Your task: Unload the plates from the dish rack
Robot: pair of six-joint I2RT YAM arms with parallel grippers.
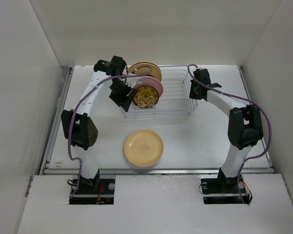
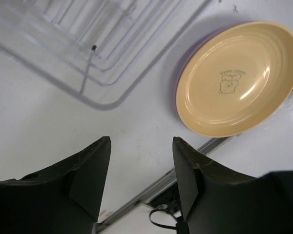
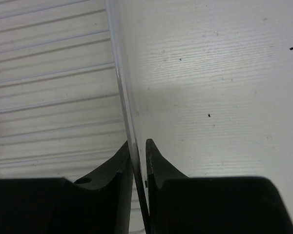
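The silver wire dish rack stands at the back centre. In its left end stand a cream plate, a pink plate and a brown-gold patterned plate. A yellow-orange plate lies flat on the table in front; it also shows in the left wrist view, with a lavender rim under its edge. My left gripper is open and empty at the rack's left end, beside the patterned plate; its jaws stand wide apart. My right gripper is shut on the rack's see-through right side wall.
The rack's near left corner shows in the left wrist view. White walls enclose the table on the left, back and right. A metal rail runs along the table's near edge, in front of the arm bases.
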